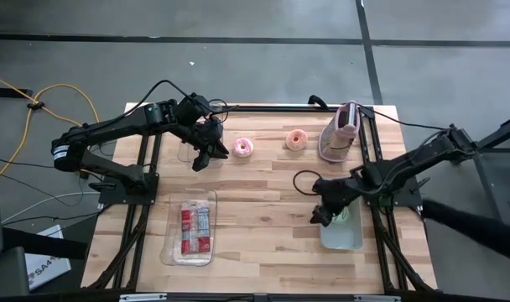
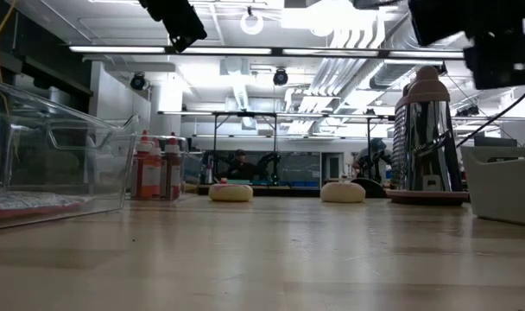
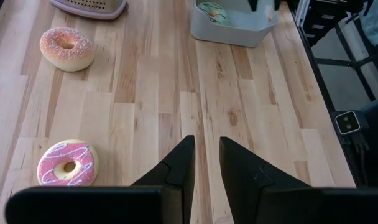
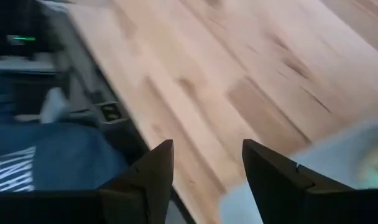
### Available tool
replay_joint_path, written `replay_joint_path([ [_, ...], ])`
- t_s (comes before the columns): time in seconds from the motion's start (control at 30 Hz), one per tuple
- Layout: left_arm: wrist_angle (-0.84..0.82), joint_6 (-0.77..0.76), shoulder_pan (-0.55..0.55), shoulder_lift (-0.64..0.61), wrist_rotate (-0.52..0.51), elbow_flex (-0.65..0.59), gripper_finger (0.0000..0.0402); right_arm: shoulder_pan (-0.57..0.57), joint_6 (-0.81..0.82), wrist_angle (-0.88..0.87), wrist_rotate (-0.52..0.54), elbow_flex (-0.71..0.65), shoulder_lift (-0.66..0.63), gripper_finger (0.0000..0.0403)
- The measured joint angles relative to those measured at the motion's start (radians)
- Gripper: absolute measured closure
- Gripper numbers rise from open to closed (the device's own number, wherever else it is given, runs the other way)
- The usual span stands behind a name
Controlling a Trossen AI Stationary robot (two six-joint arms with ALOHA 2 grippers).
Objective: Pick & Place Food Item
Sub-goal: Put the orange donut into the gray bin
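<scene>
While the right gripper [image 1: 325, 211] hangs over the near-left edge of the pale bin [image 1: 349, 237], its fingers stand apart with nothing between them in its own wrist view, and a green-iced doughnut [image 3: 212, 10] already lies inside that bin. So the food not yet moved is the pair of doughnuts toward the far side of the table: the pink-iced doughnut [image 1: 242, 148] and the sugared doughnut [image 1: 297, 139].

What the next reach turns on is which arm sits closer to which ring. The left gripper [image 1: 203, 154] hovers just beside the pink-iced doughnut, which lies to its right in the overhead view, toward the table's middle. Its fingers [image 3: 176, 171] are nearly together, with only a narrow gap, and they hold nothing. The sugared doughnut lies farther on the same way, between the pink one and the metal grater [image 1: 341, 132], and seems about as near the right arm as the left, though the overhead view is too coarse to be sure.

Both doughnuts lie flat with the hole upward, so neither has a long axis to line up with. By my reading, the left arm is the better placed for the pink one and would need to spread its fingers first.
</scene>
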Motion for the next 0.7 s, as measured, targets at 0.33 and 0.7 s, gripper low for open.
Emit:
replay_joint_path([
  [0.33, 0.0, 0.0, 0.0, 0.0, 0.0, 0.0, 0.0332, -0.008, -0.202, 0.157, 0.163, 0.0, 0.003, 0.0223],
  [0.7, 0.0, 0.0, 0.0, 0.0, 0.0, 0.0, 0.0332, -0.099, -0.461, 0.161, 0.252, 0.0, 0.003, 0.0223],
])
